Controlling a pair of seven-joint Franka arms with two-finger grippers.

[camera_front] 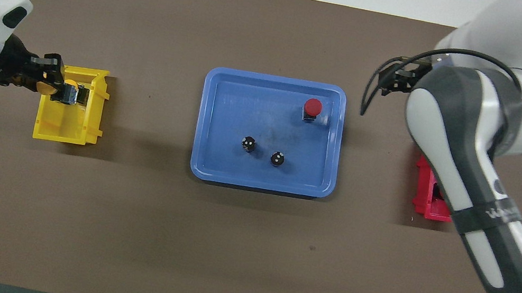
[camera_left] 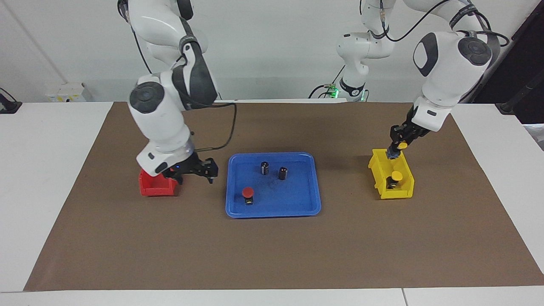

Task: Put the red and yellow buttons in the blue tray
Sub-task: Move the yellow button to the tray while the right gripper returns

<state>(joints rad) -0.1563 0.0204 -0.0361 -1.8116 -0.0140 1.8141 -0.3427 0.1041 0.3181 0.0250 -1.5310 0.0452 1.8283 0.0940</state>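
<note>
Yellow button (camera_left: 402, 145) in left jaws (camera_left: 395, 151); right jaws (camera_left: 209, 171) open and empty

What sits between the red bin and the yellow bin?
The blue tray, holding one red button and two capless dark cylinders. Brown mat is bare between the tray and the red bin and yellow bin. Both views show it.

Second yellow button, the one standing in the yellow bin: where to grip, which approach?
Grip the standing yellow button by its round cap, coming straight down. It is upright, with its black base low between the walls of the yellow bin, which block a sideways approach. The left gripper, over that bin, holds the other yellow button.
</note>
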